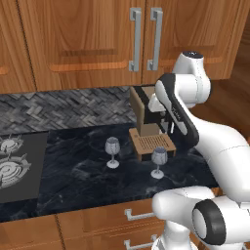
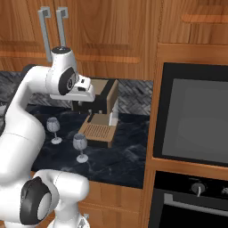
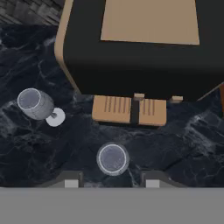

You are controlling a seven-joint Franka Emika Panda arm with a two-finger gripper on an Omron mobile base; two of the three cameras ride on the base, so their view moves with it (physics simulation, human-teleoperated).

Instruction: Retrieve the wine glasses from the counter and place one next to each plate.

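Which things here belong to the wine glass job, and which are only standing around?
For the job:
near wine glass
far wine glass
counter
gripper, above the near glass

Standing around:
coffee machine
gas hob
oven

Two clear, grey-tinted stemmed glasses stand upright on the glossy black veined counter [image 1: 88,180], apart from each other. The left glass [image 1: 113,152] stands farther back, toward the hob side. The right glass [image 1: 158,162] stands nearer the front edge; from above its round rim [image 3: 113,159] shows as a ring.
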